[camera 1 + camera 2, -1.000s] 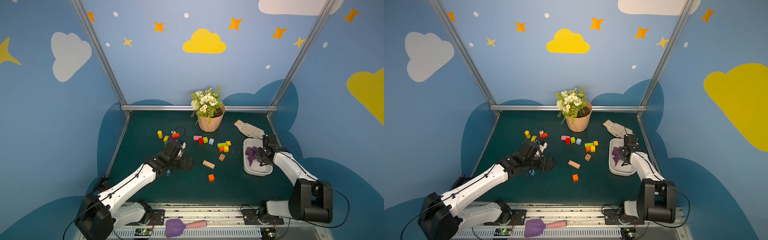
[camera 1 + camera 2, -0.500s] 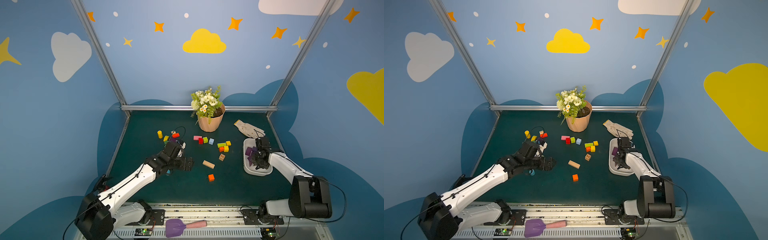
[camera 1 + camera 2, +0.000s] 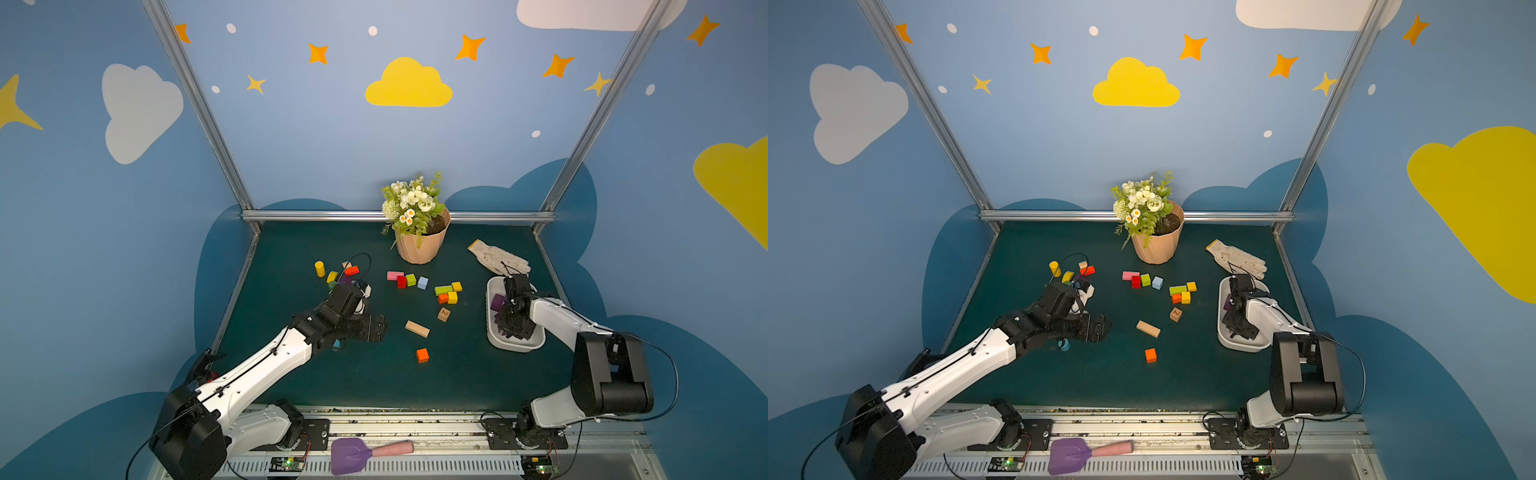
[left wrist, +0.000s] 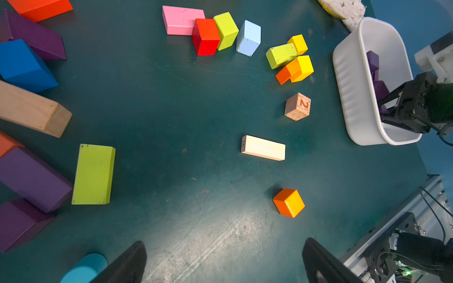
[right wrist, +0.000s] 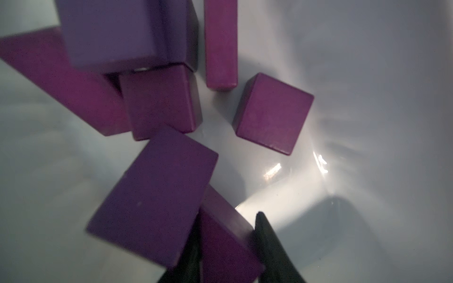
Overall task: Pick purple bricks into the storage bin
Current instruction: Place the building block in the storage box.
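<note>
The white storage bin [image 3: 517, 345] [image 3: 1239, 345] [image 4: 353, 98] stands at the table's right. My right gripper [image 3: 513, 327] [image 5: 228, 220] reaches down inside it, shut on a purple brick [image 5: 221, 247] that hangs close over the bin floor. Several more purple bricks [image 5: 272, 112] [image 3: 497, 302] lie in the bin. My left gripper [image 3: 376, 328] [image 4: 224, 245] hovers open over bare mat left of centre, holding nothing. Three purple bricks [image 4: 36, 36] [image 4: 31, 178] [image 4: 17, 223] lie on the mat beside it; in both top views the left arm hides most of them.
A peach flowerpot [image 3: 419, 245] and a glove [image 3: 498, 257] sit at the back. Coloured blocks [image 3: 409, 280] lie mid-table, with a wooden oblong [image 3: 417, 328], a number cube [image 3: 444, 314] and an orange cube [image 3: 422, 355] nearer. A purple spade [image 3: 353, 455] lies on the front rail.
My right gripper has come down into the bin and toward its near end, still holding the purple brick. The left arm has not moved.
</note>
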Robot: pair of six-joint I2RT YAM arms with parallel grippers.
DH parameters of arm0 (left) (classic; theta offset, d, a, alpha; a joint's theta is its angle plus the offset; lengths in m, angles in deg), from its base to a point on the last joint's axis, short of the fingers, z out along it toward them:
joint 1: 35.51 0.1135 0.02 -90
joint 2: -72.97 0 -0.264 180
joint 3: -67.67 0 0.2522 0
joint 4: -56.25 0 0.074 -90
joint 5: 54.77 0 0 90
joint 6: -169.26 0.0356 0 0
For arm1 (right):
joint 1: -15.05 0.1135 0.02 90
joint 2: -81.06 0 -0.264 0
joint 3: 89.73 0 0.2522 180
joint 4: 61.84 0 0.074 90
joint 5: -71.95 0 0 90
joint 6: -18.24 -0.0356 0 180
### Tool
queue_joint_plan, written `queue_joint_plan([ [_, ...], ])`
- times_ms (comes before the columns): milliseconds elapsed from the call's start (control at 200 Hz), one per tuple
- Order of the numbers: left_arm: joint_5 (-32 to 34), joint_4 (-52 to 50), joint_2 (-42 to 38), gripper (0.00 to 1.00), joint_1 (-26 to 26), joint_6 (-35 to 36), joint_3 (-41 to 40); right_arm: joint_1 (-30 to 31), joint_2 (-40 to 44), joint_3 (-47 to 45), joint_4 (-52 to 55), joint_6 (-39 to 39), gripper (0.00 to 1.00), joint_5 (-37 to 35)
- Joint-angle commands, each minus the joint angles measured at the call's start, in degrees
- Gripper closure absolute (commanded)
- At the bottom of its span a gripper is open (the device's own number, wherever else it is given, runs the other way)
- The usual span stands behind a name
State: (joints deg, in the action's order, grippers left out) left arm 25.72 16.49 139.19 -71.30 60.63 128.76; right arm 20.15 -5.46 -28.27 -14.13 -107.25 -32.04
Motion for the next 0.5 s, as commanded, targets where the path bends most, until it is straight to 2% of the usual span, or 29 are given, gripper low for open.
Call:
queue_joint_plan([
  [0,1.1,-1.0,-0.6,0.00,-0.1,1.0,1.1,0.4,-0.6,1.4,2.0,-1.3,0.67,0.5],
  [320,1.5,-1.5,-0.6,0.00,-0.1,1.0,1.5,0.3,0.4,1.3,2.7,-1.4,0.52,0.8],
  [496,2.1,-1.9,-0.4,0.00,-0.1,0.9,1.8,0.3,1.9,1.6,3.4,-1.3,0.47,0.7],
])
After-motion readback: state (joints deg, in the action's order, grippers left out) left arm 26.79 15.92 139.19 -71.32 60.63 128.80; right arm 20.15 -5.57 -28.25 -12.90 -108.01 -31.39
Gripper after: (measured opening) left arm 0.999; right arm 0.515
